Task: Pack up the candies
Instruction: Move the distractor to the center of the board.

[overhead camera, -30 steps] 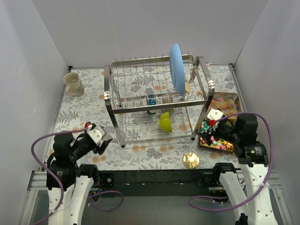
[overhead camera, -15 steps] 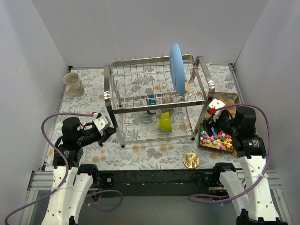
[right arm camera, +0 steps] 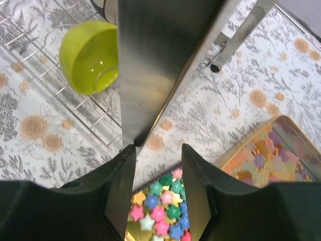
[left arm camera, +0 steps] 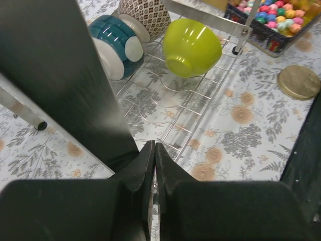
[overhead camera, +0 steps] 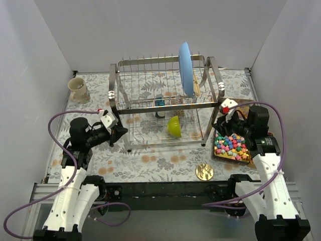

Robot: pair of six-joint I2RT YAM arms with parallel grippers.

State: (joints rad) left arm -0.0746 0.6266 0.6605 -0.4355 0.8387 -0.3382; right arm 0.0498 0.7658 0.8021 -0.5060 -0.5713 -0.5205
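Observation:
The candies (overhead camera: 231, 145) are bright star-shaped pieces filling a gold tin (overhead camera: 244, 159) at the front right; they also show in the left wrist view (left arm camera: 273, 15). In the right wrist view the candies (right arm camera: 163, 206) lie below and between the fingers. My right gripper (overhead camera: 219, 124) hangs partly open above the tin's far-left corner. Seen from the wrist, the right gripper (right arm camera: 158, 148) holds nothing, and its left fingertip (right arm camera: 128, 155) touches the lower end of the dish rack's steel post (right arm camera: 150, 65). My left gripper (overhead camera: 119, 134) is shut at the rack's front-left corner. Nothing shows between the left gripper's (left arm camera: 154, 148) jaws.
The dish rack (overhead camera: 160, 105) holds an upright blue plate (overhead camera: 185, 68), a yellow-green bowl (overhead camera: 174, 126) and a teal cup (left arm camera: 113, 45). A second tin of translucent orange sweets (right arm camera: 266, 155) lies behind the first. A gold lid (overhead camera: 204, 171) lies in front; a mug (overhead camera: 78, 89) stands back left.
The left gripper shut and moved in to the rack's left front corner. The right gripper moved in to the rack's right end, jaws narrowing. The rack shifted slightly left and back.

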